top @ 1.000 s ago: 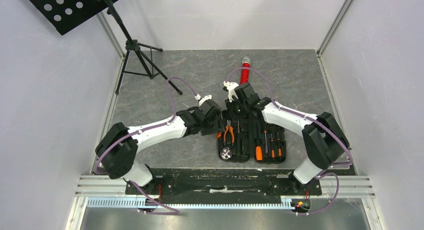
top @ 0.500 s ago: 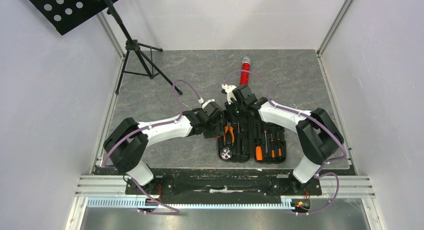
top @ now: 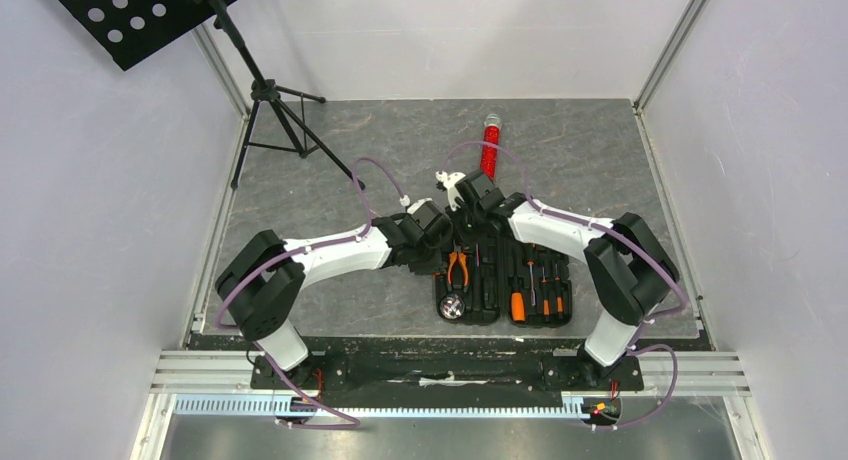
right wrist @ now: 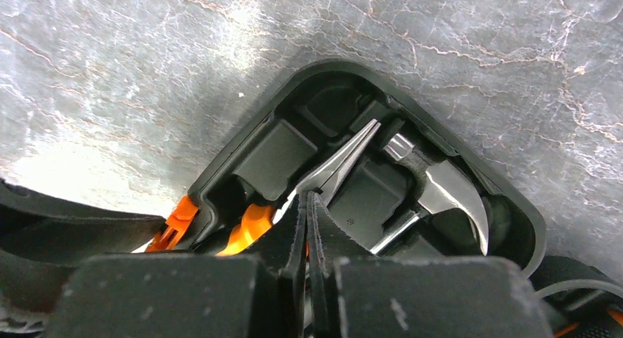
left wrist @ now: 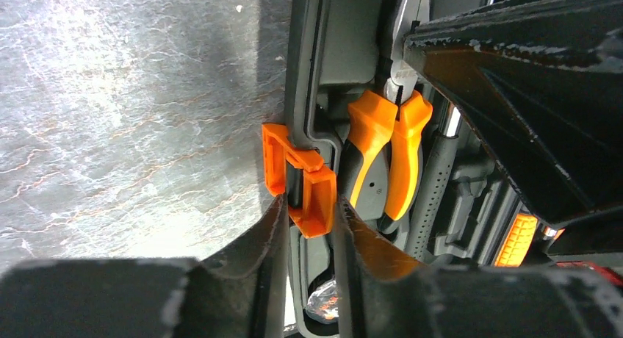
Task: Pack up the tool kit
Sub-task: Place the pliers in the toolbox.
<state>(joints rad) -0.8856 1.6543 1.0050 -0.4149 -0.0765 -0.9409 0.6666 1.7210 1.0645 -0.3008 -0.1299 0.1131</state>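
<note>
Now our left gripper (left wrist: 307, 217) pinches the orange latch (left wrist: 294, 169) between its fingers; our right gripper (right wrist: 307, 206) is clenched on nothing, the pliers (right wrist: 341, 159) right at its tips.

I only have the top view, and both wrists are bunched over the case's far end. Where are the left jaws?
Observer: In the left wrist view, the left gripper has its jaws on either side of the orange latch on the rim of the case. I cannot tell whether they pinch it.
Operator: And the right jaws?
Observer: The right gripper is shut with nothing between its jaws. Its tips are at the joint of the pliers.
Operator: Is the hammer in?
Observer: The head of the hammer lies inside the case's far corner, beside the pliers' nose.
</note>
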